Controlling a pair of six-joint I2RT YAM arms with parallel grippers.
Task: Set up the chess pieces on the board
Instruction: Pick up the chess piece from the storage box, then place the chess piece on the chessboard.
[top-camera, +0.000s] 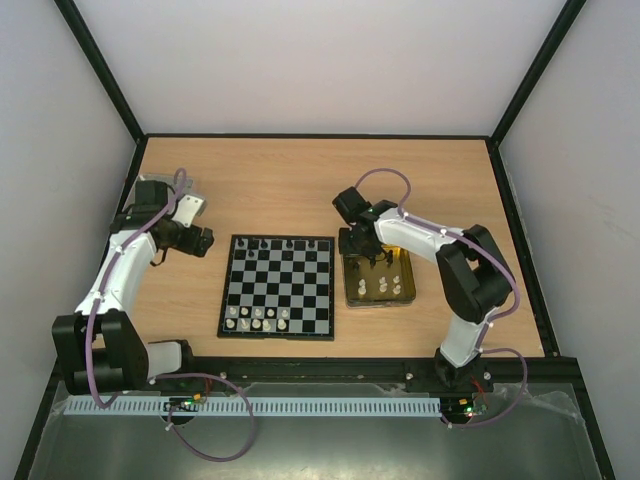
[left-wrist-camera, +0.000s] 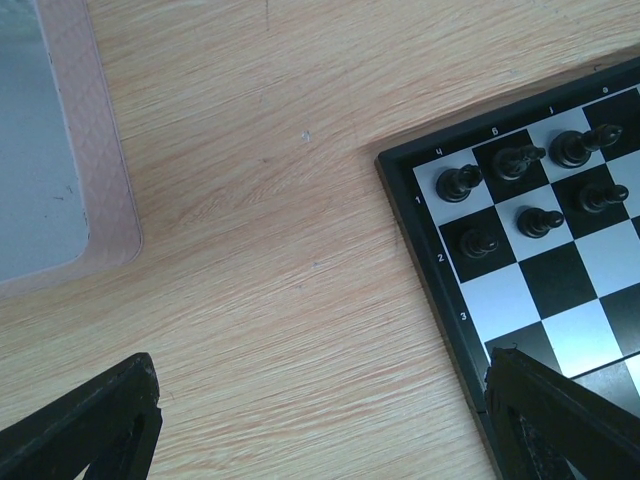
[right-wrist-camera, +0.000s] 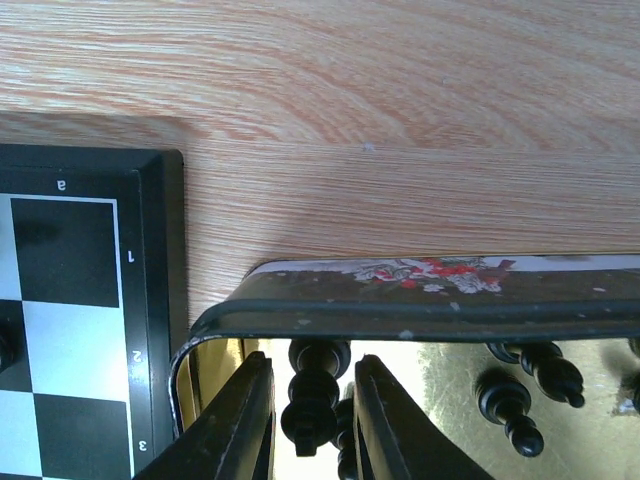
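Observation:
The board (top-camera: 280, 287) lies mid-table, with black chess pieces (top-camera: 265, 244) on its far rows and white ones (top-camera: 257, 318) on its near rows. My right gripper (top-camera: 372, 262) reaches down into the gold tin tray (top-camera: 378, 302). In the right wrist view its fingers (right-wrist-camera: 312, 370) stand open on either side of an upright black piece (right-wrist-camera: 312, 400), with a small gap on each side. More black pieces (right-wrist-camera: 510, 405) and white pieces (top-camera: 380, 287) stand in the tray. My left gripper (left-wrist-camera: 320, 370) hangs wide open and empty over bare wood, left of the board's corner (left-wrist-camera: 590, 330).
A silver-grey tin lid (left-wrist-camera: 40, 150) lies on the table to the far left of the left gripper. The tray's dark rim (right-wrist-camera: 420, 315) rises just beyond the right fingers. The board's edge (right-wrist-camera: 160, 300) runs close to the tray's left side.

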